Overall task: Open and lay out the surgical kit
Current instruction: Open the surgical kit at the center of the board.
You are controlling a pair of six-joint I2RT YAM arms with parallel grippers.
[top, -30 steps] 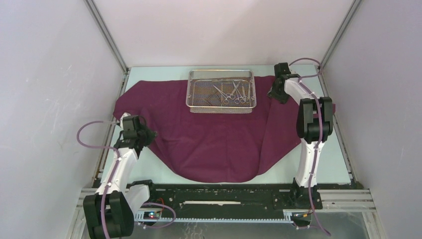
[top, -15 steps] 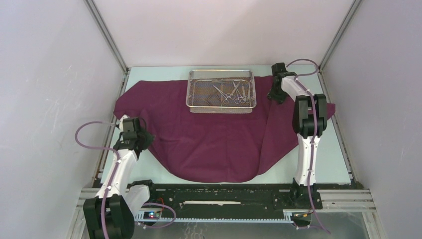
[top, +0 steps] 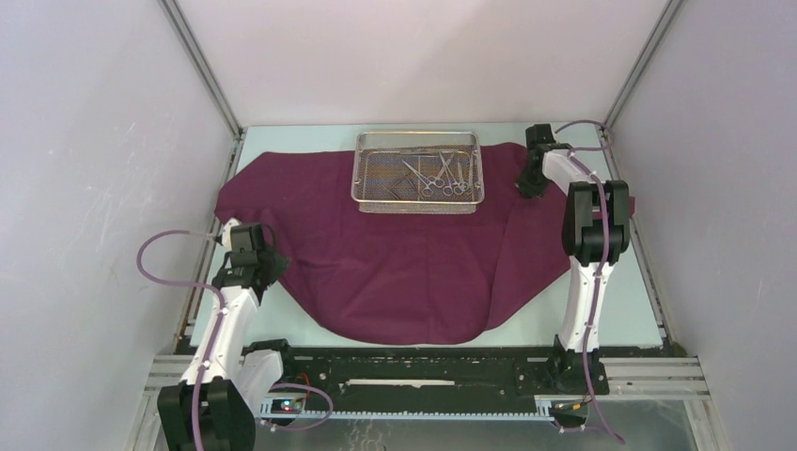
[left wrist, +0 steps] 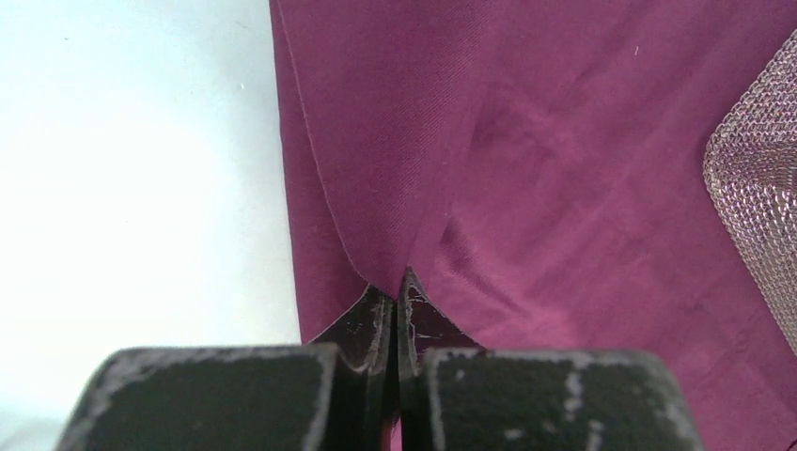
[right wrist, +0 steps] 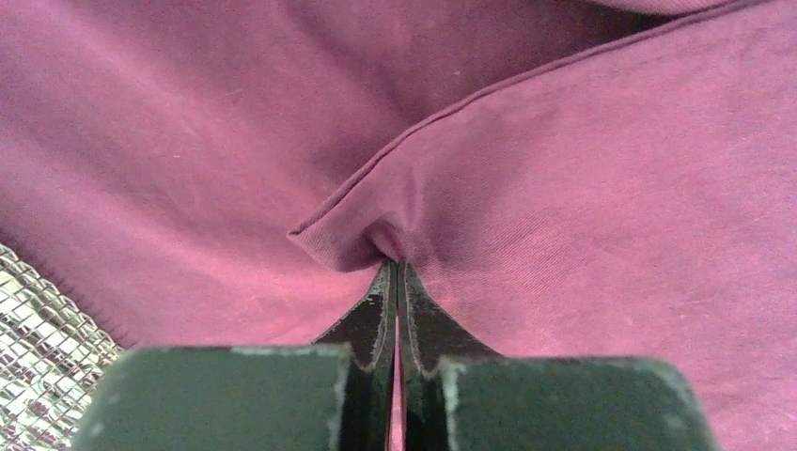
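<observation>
The maroon cloth wrap (top: pixel 404 254) of the surgical kit lies spread over the table, with the silver wire-mesh tray (top: pixel 376 199) on its far part and several steel instruments (top: pixel 440 175) inside. My left gripper (top: pixel 273 264) is shut on the cloth's left edge (left wrist: pixel 376 188), the fabric pinched between its fingertips (left wrist: pixel 396 287). Beside the tray's right end, my right gripper (top: pixel 529 188) is shut on a fold of the cloth (right wrist: pixel 564 188), pinched at its fingertips (right wrist: pixel 396 266). Mesh of the tray shows at the edges of the wrist views (left wrist: pixel 761 178) (right wrist: pixel 38 319).
Pale table surface (top: pixel 282 324) shows left of and in front of the cloth. Grey enclosure walls (top: pixel 94 188) and metal posts stand on three sides. A black rail (top: pixel 423 371) with the arm bases runs along the near edge.
My right gripper has lowered a little beside the tray and closed on the cloth fold. The left arm has drawn slightly back toward the near edge, still gripping the cloth.
</observation>
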